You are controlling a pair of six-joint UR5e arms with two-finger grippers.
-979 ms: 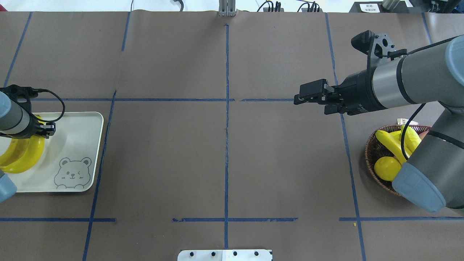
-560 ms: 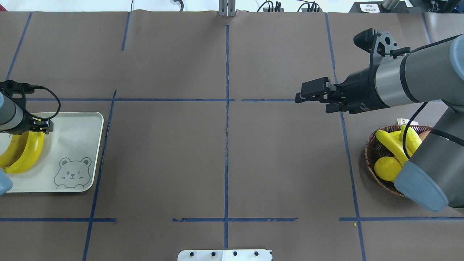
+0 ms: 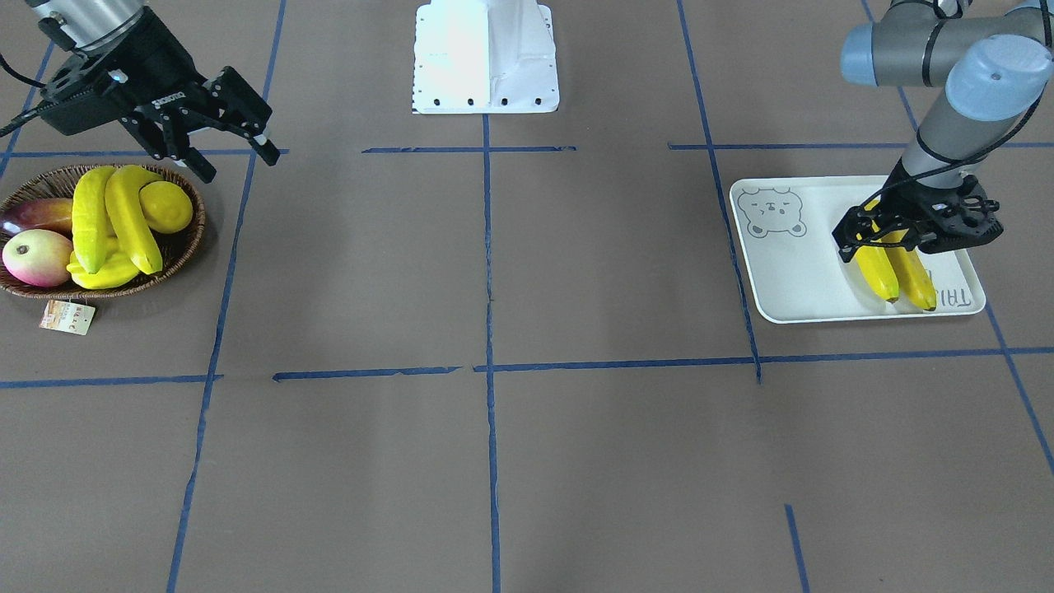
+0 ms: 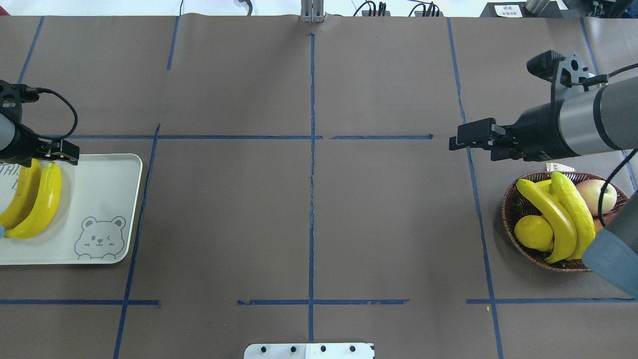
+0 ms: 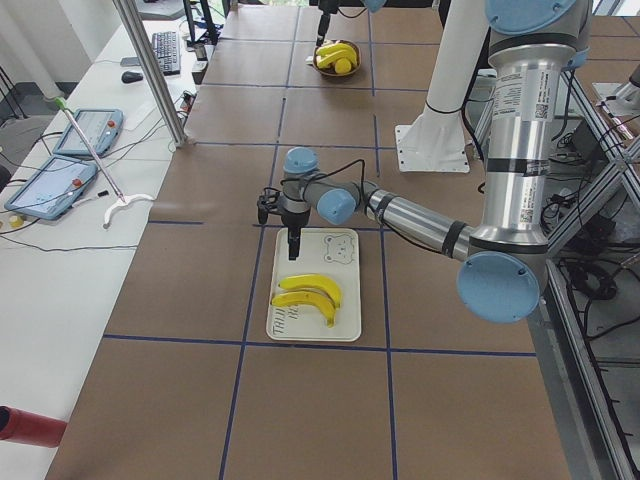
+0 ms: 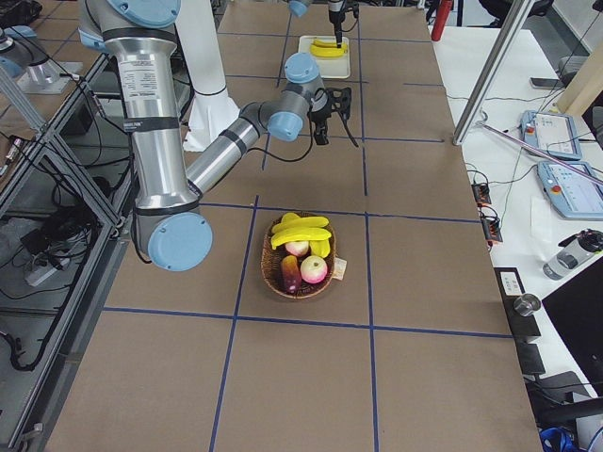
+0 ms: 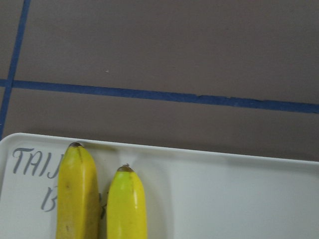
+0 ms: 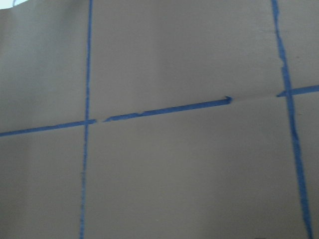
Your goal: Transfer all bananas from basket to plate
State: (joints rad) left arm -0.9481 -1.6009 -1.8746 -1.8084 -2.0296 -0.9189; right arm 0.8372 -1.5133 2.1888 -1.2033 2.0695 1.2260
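**Counting the Fruit**

There are four bananas (image 4: 42, 199) in all. Two lie on the one plate (image 4: 99, 189), and two are in the one basket (image 4: 507, 214). The basket also has one lemon (image 4: 533, 232), one starfruit (image 3: 103, 272) and two reddish fruits (image 3: 37, 257) that show clearly.

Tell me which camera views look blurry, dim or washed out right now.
Right wrist view: soft and dim, the blue tape looks fuzzy. Left wrist view: sharp on the bananas and plate. Front-facing view: the robot's white base is blown out. Overhead view: evenly lit, soft shadows.
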